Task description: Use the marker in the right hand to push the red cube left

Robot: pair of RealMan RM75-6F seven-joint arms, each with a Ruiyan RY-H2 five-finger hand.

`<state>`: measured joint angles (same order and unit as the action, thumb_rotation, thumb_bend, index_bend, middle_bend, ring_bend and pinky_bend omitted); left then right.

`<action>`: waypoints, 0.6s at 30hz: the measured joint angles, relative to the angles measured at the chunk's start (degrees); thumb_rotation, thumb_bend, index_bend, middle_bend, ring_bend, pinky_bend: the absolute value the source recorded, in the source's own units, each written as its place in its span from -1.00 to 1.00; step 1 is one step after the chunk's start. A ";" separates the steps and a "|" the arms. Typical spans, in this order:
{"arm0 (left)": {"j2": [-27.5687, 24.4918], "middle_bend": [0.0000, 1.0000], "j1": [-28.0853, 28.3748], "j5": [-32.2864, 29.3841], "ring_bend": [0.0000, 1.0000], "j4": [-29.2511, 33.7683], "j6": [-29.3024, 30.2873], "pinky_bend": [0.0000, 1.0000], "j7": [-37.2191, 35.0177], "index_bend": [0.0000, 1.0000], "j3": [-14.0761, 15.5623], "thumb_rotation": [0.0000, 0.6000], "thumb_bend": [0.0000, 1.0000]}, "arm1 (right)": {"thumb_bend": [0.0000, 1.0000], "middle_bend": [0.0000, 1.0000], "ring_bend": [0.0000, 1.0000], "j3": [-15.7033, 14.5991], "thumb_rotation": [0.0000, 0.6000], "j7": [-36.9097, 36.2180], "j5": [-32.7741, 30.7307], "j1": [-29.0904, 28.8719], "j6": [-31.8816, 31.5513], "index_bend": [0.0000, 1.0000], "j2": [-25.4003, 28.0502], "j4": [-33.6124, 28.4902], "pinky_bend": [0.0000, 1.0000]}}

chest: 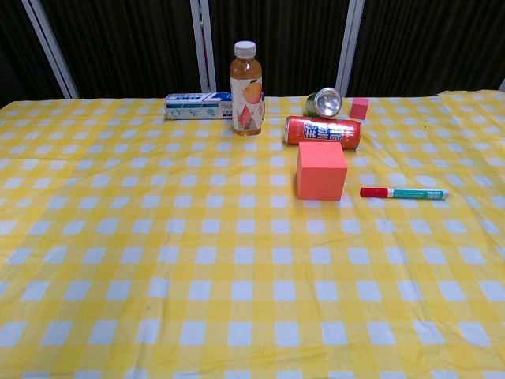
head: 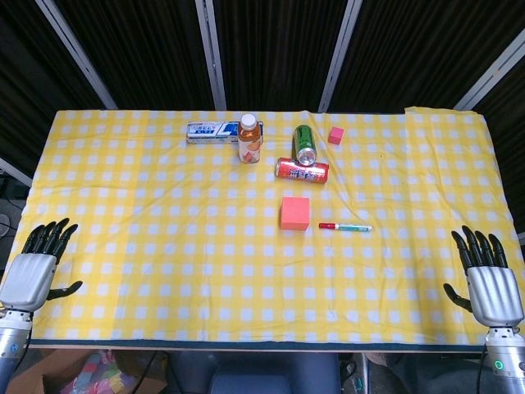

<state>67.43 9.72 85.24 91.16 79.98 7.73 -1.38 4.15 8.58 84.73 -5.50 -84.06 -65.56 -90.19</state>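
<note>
Yellow-checked tablecloth (head: 164, 230) — perhaps dark curtains (head: 271, 49)

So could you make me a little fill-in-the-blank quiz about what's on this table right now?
1. The marker lies on the tablecloth to the ____ of the big red cube.
2. The marker's cap is ____.
3. The red can lies on its ____.
4. The right robot hand holds ____.

Missing words: right; red; side; nothing
</note>
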 measured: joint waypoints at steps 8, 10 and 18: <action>-0.03 -1.00 -0.05 0.14 -1.00 0.14 0.11 -1.00 -0.04 -1.00 0.06 1.00 -1.00 | -0.44 -1.00 -1.00 -0.36 1.00 -0.69 0.50 -0.06 0.32 -1.00 0.24 -0.16 -1.00; -0.05 -1.00 -0.05 0.05 -1.00 0.15 0.04 -1.00 -0.05 -1.00 0.06 1.00 -1.00 | -0.44 -1.00 -1.00 -0.41 1.00 -0.95 0.77 -0.19 0.45 -1.00 0.27 -0.27 -1.00; -0.10 -1.00 0.20 -0.26 -1.00 0.42 -0.53 -1.00 0.01 -1.00 -0.04 1.00 -1.00 | -0.44 -0.99 -1.00 0.13 1.00 -1.45 0.25 -2.33 4.04 -0.98 1.13 -3.45 -1.00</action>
<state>67.33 9.92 84.98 91.58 79.44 7.74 -1.42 4.28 7.13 84.98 -7.83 -80.02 -64.44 -93.65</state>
